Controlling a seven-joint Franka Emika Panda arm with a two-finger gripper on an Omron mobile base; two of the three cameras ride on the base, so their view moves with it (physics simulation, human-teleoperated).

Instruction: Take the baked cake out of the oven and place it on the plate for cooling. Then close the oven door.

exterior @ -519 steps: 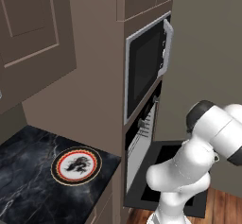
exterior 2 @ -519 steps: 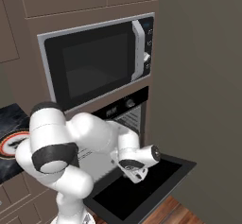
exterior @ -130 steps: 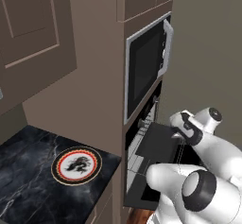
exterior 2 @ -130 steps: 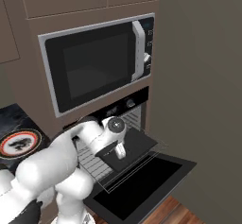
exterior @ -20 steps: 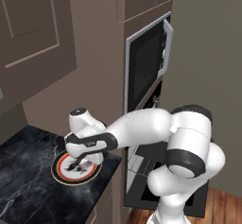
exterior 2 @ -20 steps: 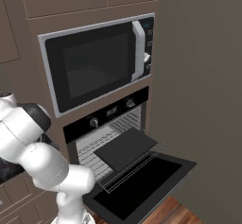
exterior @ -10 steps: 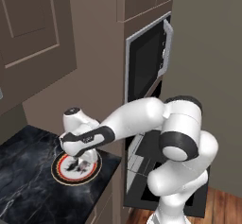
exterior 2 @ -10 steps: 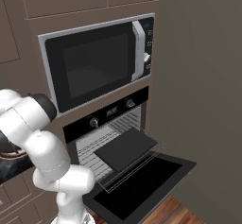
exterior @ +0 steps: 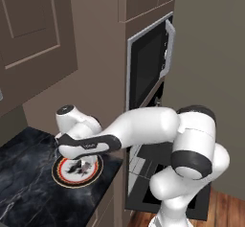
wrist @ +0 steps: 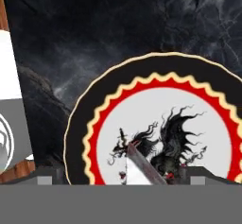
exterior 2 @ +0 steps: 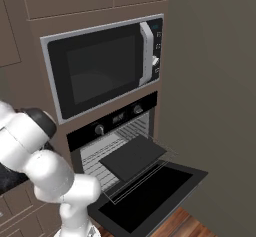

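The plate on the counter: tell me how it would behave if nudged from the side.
The plate lies flat on the dark marble counter, so it would probably slide rather than tip. It looks rigid and glazed, likely breakable if pushed off the nearby counter edge.

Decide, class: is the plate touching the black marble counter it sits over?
Touching. In the left base view the plate lies flat on the counter with no gap beneath its rim; the hand view agrees.
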